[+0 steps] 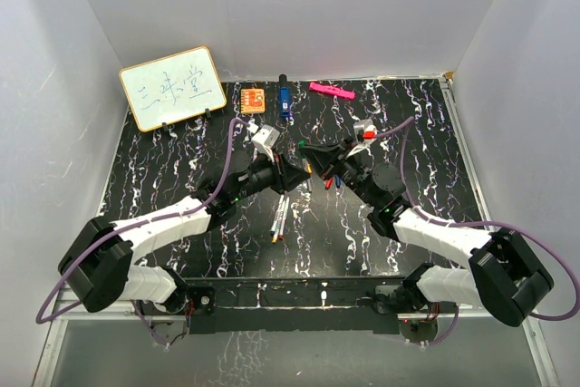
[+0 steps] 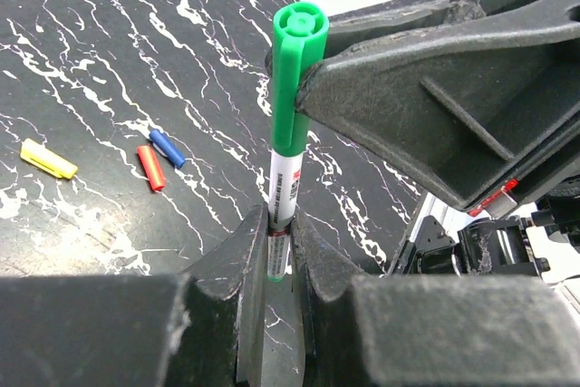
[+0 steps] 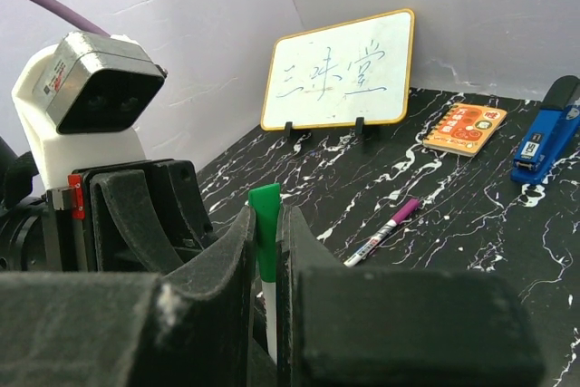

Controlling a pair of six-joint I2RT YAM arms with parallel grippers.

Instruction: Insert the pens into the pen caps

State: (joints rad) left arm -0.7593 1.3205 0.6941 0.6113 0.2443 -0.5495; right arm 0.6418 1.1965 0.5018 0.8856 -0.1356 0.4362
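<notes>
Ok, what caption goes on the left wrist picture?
Left tool holds a white pen while the right tool grips its green cap.

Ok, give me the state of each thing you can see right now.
Left tool: shut on the pen
Right tool: shut on the green cap
Green cap: over the pen's upper end
Yellow cap: loose, no pen
Red cap: loose, no pen
Blue cap: loose, no pen
Stapler: closed

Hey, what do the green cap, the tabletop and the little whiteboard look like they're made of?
Green cap: likely moulded plastic, smooth, slightly glossy; even colour, moulded ring on its end.
Tabletop: black with white veins, marble-look; real stone or printed laminate, cannot tell; faint sheen.
Whiteboard: smooth white writing face carrying marker strokes; tan rim, wood or wood-coloured plastic.
</notes>
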